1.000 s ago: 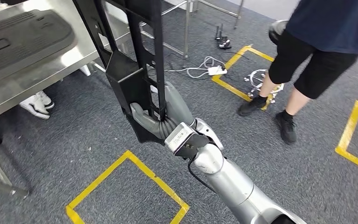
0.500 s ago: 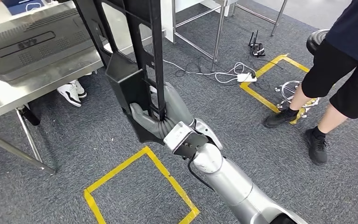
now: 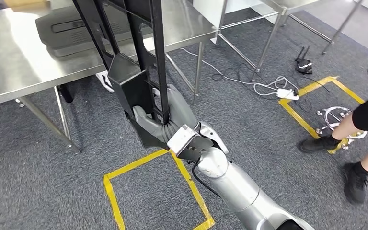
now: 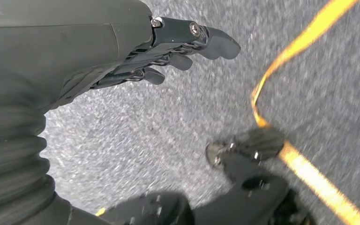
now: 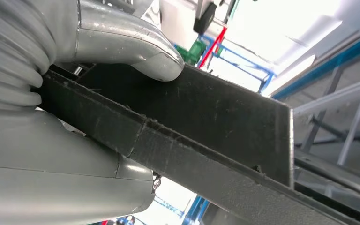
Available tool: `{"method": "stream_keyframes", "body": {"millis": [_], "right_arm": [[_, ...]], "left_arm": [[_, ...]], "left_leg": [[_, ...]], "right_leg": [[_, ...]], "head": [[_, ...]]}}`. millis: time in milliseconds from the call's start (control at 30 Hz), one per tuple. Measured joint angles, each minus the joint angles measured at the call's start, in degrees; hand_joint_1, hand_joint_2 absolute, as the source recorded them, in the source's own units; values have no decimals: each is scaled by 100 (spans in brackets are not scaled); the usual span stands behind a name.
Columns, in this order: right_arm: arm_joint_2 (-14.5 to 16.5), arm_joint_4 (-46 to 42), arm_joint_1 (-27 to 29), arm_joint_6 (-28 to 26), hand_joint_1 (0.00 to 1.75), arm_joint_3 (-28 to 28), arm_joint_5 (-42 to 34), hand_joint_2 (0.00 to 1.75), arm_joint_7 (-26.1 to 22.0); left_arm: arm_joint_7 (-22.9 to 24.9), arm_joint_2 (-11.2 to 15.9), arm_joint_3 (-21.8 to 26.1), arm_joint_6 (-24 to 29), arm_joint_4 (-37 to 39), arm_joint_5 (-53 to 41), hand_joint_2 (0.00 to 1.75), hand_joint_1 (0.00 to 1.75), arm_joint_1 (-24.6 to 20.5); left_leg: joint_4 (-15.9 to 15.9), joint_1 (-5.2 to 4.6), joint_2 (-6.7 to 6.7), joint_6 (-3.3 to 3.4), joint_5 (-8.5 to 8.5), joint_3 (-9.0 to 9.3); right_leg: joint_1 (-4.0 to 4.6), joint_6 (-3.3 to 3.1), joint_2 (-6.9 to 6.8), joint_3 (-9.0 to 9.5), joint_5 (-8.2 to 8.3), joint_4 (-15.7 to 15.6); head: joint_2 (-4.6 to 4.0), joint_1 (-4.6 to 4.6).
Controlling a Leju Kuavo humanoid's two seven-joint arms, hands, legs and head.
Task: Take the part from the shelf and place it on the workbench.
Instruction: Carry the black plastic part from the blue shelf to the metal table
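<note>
The part (image 3: 134, 72) is a long black plastic frame with open slots, standing upright in the head view. My right hand (image 3: 165, 120) grips its lower end, fingers wrapped round a bar. The right wrist view shows the thumb (image 5: 131, 42) pressed on the part's black edge (image 5: 206, 122). The steel workbench (image 3: 19, 62) stands ahead on the left, behind the part, with a dark grey moulded panel (image 3: 72, 26) lying on it. My left hand (image 4: 122, 56) hangs over grey carpet with its fingers straight and apart, holding nothing.
A second steel table's legs (image 3: 268, 43) stand at the back right. Cables and a white power strip (image 3: 287, 93) lie on the carpet. A person's legs (image 3: 364, 124) are at the right edge beside a wheeled base (image 3: 338, 120). Yellow tape squares (image 3: 158, 191) mark the floor.
The whole picture has shifted: the camera has turned left, so the workbench shows more fully and the person has slid to the right edge. My right hand's hold on the part is unchanged.
</note>
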Motion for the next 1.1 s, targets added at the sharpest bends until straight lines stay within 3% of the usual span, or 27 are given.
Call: {"method": "stream_keyframes", "body": {"millis": [67, 100, 133, 167, 233, 267, 333, 433, 867, 1100], "right_arm": [[-23, 8, 28, -3, 175, -19, -16, 175, 8], [-32, 11, 45, -4, 175, -28, -23, 175, 13], [-36, 14, 57, -5, 175, -33, -29, 175, 17], [-38, 15, 63, -6, 175, -38, -34, 175, 20], [-33, 15, 58, -6, 175, -54, -35, 175, 22], [-28, 15, 56, -6, 175, -62, -36, 175, 22], [-16, 15, 58, -7, 175, -74, -40, 175, 22], [-1, 15, 60, -8, 175, -76, -44, 175, 22], [2, 15, 60, -1, 175, -76, -33, 175, 21], [2, 15, 62, 7, 175, -76, -29, 175, 19]], "left_arm": [[-22, -2, 0, -15, 0, 0, 175, 0, -12], [-33, -3, 0, -27, 0, 0, 175, 0, -8], [-43, -3, 0, -44, 0, 0, 175, 0, -2], [-51, -4, 0, -61, 0, 0, 175, 0, 3], [-63, -8, 0, -98, 0, 2, 175, 0, 8], [-69, -10, 1, -121, 0, 5, 175, 0, 8], [-86, -9, 5, -159, 0, 17, 175, 0, 15], [-118, 3, 20, -210, 0, 46, 175, 0, 30], [-185, 1, 90, -333, 0, 67, 175, 0, 31], [-208, 1, 91, -326, 0, 19, 175, 0, 31]], "left_leg": [[0, 4, -118, 30, 6, -15], [0, 3, -169, 32, 7, -19], [1, 3, -212, 32, 9, -20], [1, 4, -248, 29, 12, -19], [8, -4, -306, 7, 20, -21], [12, -14, -326, -14, 25, -27], [22, -40, -343, -31, 30, -44], [-2, -43, -331, 23, 43, -33], [-78, -32, -321, -101, 85, -9], [-77, -57, -320, -105, 86, -14]], "right_leg": [[-11, -15, 145, -381, -258, 733], [-13, 2, 158, -504, -297, 937], [-16, 37, 161, -521, -244, 918], [-21, 82, 162, -430, -117, 689], [-30, 140, 185, -75, 197, -91], [-28, 125, 200, 72, 309, -390], [-24, 61, 224, 183, 403, -629], [-18, 18, 227, 187, 437, -640], [4, -24, 230, 172, 447, -631], [-28, -23, 230, 171, 448, -633]], "head": [[1, 4], [1, 4], [1, 4], [0, 4], [0, 4], [1, 2], [0, -4], [0, -8], [0, -8], [-1, -7]]}}
